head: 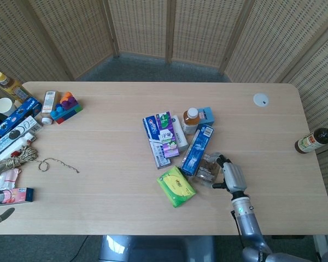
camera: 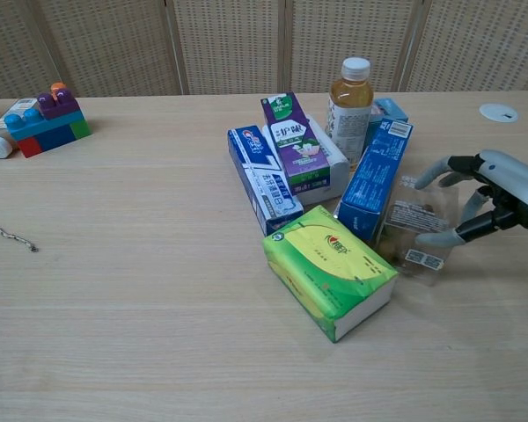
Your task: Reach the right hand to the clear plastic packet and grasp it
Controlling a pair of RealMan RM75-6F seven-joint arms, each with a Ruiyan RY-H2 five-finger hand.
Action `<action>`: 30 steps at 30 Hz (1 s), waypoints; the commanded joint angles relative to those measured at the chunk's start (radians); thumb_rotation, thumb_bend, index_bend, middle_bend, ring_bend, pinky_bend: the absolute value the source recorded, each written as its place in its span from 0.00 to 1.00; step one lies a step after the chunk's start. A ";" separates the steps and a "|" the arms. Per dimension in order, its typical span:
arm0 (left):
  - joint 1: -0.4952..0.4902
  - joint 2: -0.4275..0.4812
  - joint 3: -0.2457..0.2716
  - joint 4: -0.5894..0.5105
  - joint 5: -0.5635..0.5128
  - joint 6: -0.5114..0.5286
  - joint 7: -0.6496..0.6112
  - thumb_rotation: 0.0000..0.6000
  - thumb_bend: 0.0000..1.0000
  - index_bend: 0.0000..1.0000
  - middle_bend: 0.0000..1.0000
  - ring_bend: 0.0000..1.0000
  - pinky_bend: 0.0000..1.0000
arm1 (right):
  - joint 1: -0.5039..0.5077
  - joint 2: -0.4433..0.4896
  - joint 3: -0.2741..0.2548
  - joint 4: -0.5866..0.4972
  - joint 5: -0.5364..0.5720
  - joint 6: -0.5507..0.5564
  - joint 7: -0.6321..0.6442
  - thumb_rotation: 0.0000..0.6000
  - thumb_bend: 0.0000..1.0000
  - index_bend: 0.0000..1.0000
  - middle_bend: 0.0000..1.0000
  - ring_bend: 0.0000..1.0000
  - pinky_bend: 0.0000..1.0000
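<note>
Clear plastic packet at my right hand, fingers part-curled; white label reads too small. Blue toothpaste box just left.

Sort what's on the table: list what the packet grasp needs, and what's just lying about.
Needed: clear plastic packet; right hand, fingers closing around the packet.

Lying about: green tissue pack, blue toothpaste box, drink bottle, toy blocks.

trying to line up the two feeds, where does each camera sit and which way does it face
Head view: high above the near edge, looking steeply down on the whole light wooden table; the right hand and forearm show.
Chest view: low at the near edge, looking across toward the wicker screens; only the right hand shows.
Both share that hand reaching for the clear plastic packet beside the green tissue pack.
</note>
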 commanded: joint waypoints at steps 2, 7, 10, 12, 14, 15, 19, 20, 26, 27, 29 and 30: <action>0.000 0.000 0.000 -0.001 0.001 0.001 0.000 1.00 0.13 0.09 0.00 0.00 0.00 | -0.011 0.022 0.006 -0.035 -0.024 0.027 0.004 1.00 0.07 0.34 0.38 0.32 0.50; 0.001 0.001 0.000 0.000 0.002 0.002 -0.003 1.00 0.13 0.09 0.00 0.00 0.00 | -0.029 0.086 0.024 -0.131 -0.063 0.084 0.005 1.00 0.07 0.34 0.38 0.32 0.50; 0.001 0.002 0.001 0.000 0.005 0.004 -0.005 1.00 0.13 0.09 0.00 0.00 0.00 | -0.042 0.129 0.041 -0.190 -0.081 0.122 0.001 1.00 0.07 0.34 0.38 0.32 0.50; 0.001 0.002 0.001 0.000 0.007 0.005 -0.006 1.00 0.13 0.09 0.00 0.00 0.00 | -0.048 0.156 0.054 -0.229 -0.091 0.143 -0.004 1.00 0.07 0.34 0.38 0.32 0.50; 0.001 0.002 0.002 0.000 0.009 0.005 -0.005 1.00 0.13 0.09 0.00 0.00 0.00 | -0.053 0.187 0.067 -0.273 -0.098 0.157 -0.007 1.00 0.07 0.34 0.38 0.32 0.50; 0.001 0.002 0.002 -0.001 0.011 0.006 -0.004 1.00 0.13 0.09 0.00 0.00 0.00 | -0.054 0.200 0.072 -0.292 -0.100 0.162 -0.010 1.00 0.06 0.34 0.38 0.32 0.50; 0.002 0.001 0.004 -0.002 0.015 0.007 -0.001 1.00 0.13 0.09 0.00 0.00 0.00 | -0.060 0.251 0.096 -0.374 -0.108 0.185 -0.029 1.00 0.07 0.35 0.38 0.32 0.50; 0.002 0.001 0.005 -0.002 0.016 0.007 -0.001 1.00 0.13 0.09 0.00 0.00 0.00 | -0.061 0.261 0.100 -0.388 -0.111 0.190 -0.035 1.00 0.07 0.35 0.38 0.32 0.50; 0.003 0.001 0.005 -0.002 0.017 0.008 -0.002 1.00 0.13 0.09 0.00 0.00 0.00 | -0.063 0.305 0.122 -0.473 -0.122 0.212 -0.061 1.00 0.10 0.36 0.40 0.33 0.51; 0.003 0.002 0.005 -0.002 0.017 0.008 -0.003 1.00 0.13 0.09 0.00 0.00 0.00 | -0.063 0.313 0.125 -0.491 -0.126 0.217 -0.068 1.00 0.10 0.36 0.40 0.33 0.51; 0.003 0.002 0.005 -0.002 0.018 0.009 -0.004 1.00 0.13 0.09 0.00 0.00 0.00 | -0.063 0.322 0.126 -0.514 -0.138 0.223 -0.077 1.00 0.10 0.36 0.40 0.33 0.51; 0.003 0.002 0.005 -0.002 0.018 0.010 -0.005 1.00 0.13 0.09 0.00 0.00 0.00 | -0.063 0.327 0.126 -0.529 -0.146 0.228 -0.084 1.00 0.10 0.36 0.40 0.33 0.51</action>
